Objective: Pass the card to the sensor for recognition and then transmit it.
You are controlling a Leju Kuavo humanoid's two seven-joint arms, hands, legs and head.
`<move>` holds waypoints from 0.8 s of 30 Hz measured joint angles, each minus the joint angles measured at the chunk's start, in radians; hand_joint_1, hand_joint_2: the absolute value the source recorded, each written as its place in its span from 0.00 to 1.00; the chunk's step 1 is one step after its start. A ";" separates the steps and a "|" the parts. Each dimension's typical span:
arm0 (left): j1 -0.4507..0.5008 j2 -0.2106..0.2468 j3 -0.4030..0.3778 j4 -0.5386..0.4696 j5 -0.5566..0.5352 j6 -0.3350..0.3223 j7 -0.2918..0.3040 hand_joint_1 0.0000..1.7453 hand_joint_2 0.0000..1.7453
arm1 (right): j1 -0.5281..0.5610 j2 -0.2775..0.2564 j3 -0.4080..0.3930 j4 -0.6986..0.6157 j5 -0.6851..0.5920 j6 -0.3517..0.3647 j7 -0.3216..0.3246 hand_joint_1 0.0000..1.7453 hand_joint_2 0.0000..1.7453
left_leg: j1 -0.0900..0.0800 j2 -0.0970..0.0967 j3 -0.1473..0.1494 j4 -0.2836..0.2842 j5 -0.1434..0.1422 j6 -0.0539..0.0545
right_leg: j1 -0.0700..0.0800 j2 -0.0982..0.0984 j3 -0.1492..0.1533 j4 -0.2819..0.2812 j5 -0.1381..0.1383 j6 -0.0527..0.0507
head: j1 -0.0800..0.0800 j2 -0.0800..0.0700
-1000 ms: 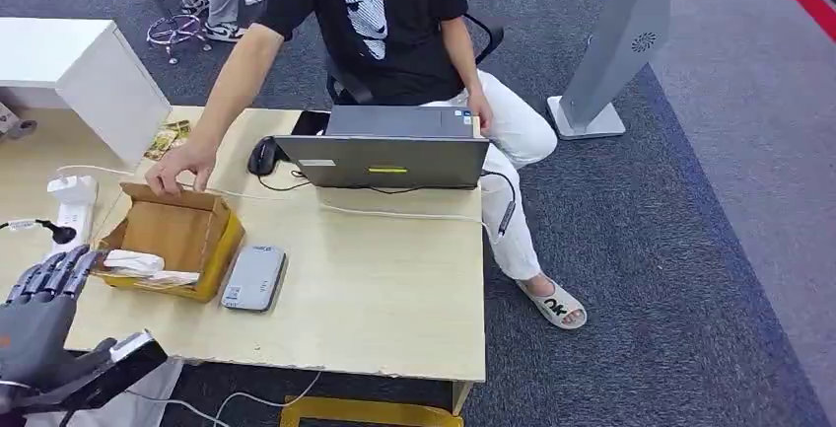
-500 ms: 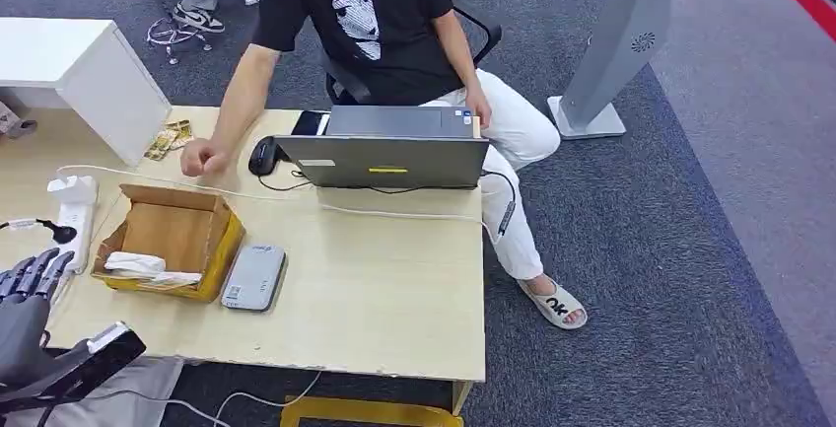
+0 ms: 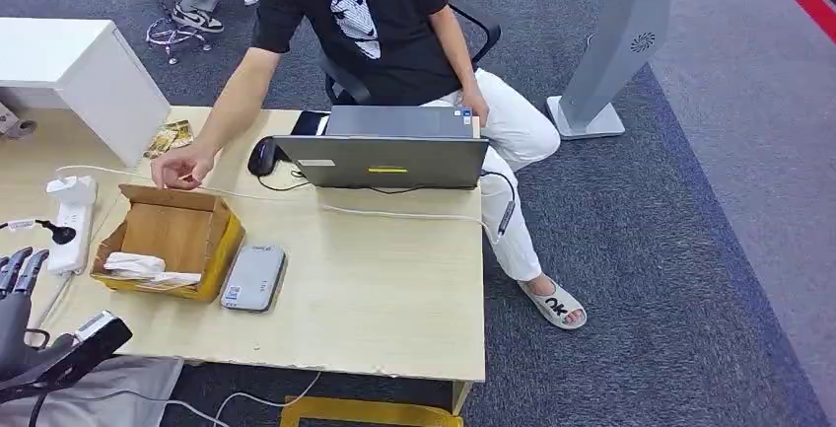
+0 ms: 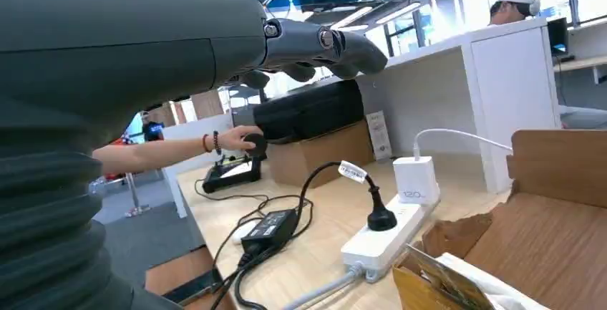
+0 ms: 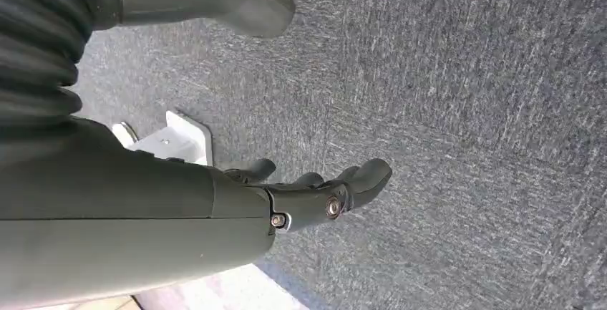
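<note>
From the head view, the left hand (image 3: 18, 314) sits at the near left corner of the light wooden desk (image 3: 384, 279), fingers extended and apart, holding nothing. Just beyond it a white power strip (image 3: 67, 225) lies along the left side with a black plug in it. To its right an open cardboard box (image 3: 170, 240) holds white cards (image 3: 143, 267) along its near side, and a flat grey card reader (image 3: 253, 276) lies just right of the box. A seated person across the desk reaches a hand (image 3: 180, 167) to the far edge of the box; a grey laptop (image 3: 383, 161) stands in front of them with a black mouse (image 3: 262, 156) to its left. In the left wrist view, the left hand's fingers (image 4: 322, 44) stretch out empty above the desk, over the power strip (image 4: 383, 242) and the cardboard box (image 4: 544, 231), where a white card edge (image 4: 487, 288) shows. In the right wrist view, the right hand (image 5: 308, 199) hangs over grey carpet (image 5: 465, 109), fingers loosely extended, gripping nothing.
</note>
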 joint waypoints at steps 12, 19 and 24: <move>-0.038 0.026 -0.071 0.104 -0.075 0.107 0.007 0.00 1.00 | -0.016 -0.015 0.022 0.044 0.015 -0.014 -0.007 0.00 1.00 | 0.000 0.000 0.000 0.000 0.000 0.000 | 0.000 0.000 0.000 0.000 0.000 0.000 | 0.000 0.000; -0.050 0.048 -0.149 0.174 -0.074 0.169 0.022 0.00 1.00 | -0.021 -0.025 0.034 0.067 0.016 -0.024 -0.009 0.00 1.00 | 0.000 0.001 0.000 0.000 0.000 0.000 | 0.000 0.001 0.000 0.000 0.000 0.000 | 0.000 0.000; -0.066 0.067 -0.201 0.201 -0.080 0.172 0.031 0.00 1.00 | -0.027 -0.026 0.043 0.073 0.016 -0.027 0.000 0.00 1.00 | 0.000 0.001 0.000 0.000 0.000 0.000 | 0.000 0.000 0.000 0.000 0.000 0.000 | 0.000 0.000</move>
